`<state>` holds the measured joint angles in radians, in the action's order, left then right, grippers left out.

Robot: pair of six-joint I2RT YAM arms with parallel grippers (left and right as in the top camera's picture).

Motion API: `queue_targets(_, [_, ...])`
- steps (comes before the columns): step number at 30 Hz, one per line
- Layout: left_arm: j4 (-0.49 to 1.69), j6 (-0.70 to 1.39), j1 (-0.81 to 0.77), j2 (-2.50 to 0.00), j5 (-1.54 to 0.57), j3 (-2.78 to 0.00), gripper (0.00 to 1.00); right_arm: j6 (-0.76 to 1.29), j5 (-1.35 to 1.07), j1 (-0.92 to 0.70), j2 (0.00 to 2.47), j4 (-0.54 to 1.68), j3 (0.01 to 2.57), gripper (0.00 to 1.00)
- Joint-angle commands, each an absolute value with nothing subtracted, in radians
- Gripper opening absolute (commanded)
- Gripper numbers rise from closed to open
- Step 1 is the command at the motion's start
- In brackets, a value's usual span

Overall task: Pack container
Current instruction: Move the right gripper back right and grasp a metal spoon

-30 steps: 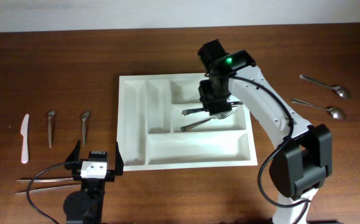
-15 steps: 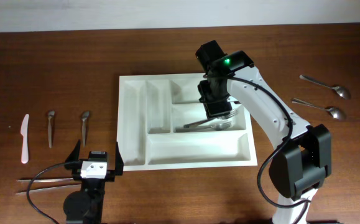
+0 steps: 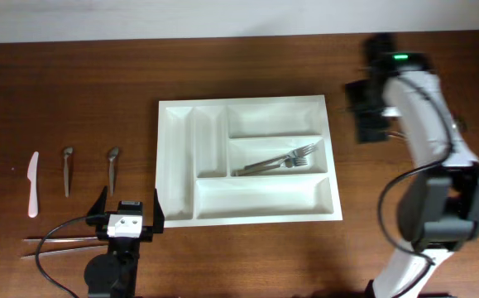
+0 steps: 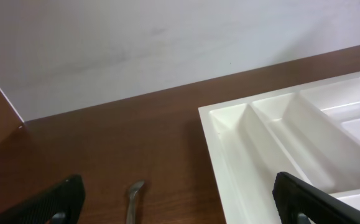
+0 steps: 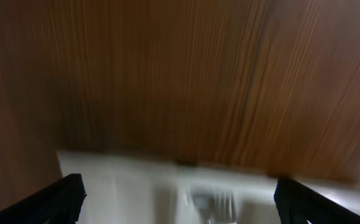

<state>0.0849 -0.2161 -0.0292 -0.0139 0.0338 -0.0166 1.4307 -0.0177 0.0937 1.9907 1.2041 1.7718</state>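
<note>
The container point(image 3: 264, 199), a white compartmented tray, lies at mid-table. Two metal forks point(image 3: 279, 162) rest in its middle right compartment. My right gripper point(image 3: 365, 112) hovers over bare wood just past the tray's right rim, open and holding nothing. The right wrist view is blurred: dark fingertips point(image 5: 61, 196) wide apart, the tray point(image 5: 124, 186) and fork tines point(image 5: 214, 202) below. My left gripper point(image 3: 129, 213) is parked near the front edge, left of the tray, open and empty. Its wrist view shows the tray's corner point(image 4: 229, 118) and a spoon point(image 4: 133, 196) between the spread fingers point(image 4: 310, 199).
Left of the tray lie a white plastic knife point(image 3: 32, 184) and two small spoons point(image 3: 67, 170) point(image 3: 112, 168). Thin metal utensils point(image 3: 57, 243) lie by the left arm's base. The right arm covers the table's right side.
My right gripper opened, left the fork in the middle right compartment beside the other one, and swung right, out past the tray's right rim. The left arm has not moved.
</note>
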Motion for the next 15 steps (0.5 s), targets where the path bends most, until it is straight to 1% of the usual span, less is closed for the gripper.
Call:
queue_targets(1, [0.082, -0.207, -0.023, -0.006, 0.022, -0.009, 0.99, 1.267, -0.059, 0.219, 1.991, 1.217, 1.796, 0.99])
queue_targets(5, [0.082, -0.206, -0.023, -0.006, 0.022, -0.009, 0.99, 1.264, -0.047, 0.345, 1.991, 1.181, 1.794, 0.99])
queue_targets(8, [0.082, -0.206, -0.023, -0.006, 0.022, -0.009, 0.99, 1.264, -0.052, 0.405, 2.001, 1.142, 1.794, 0.99])
queue_targets(15, [0.082, -0.206, -0.023, -0.006, 0.022, -0.009, 0.99, 1.275, -0.019, 0.446, 2.066, 1.137, 1.796, 0.98])
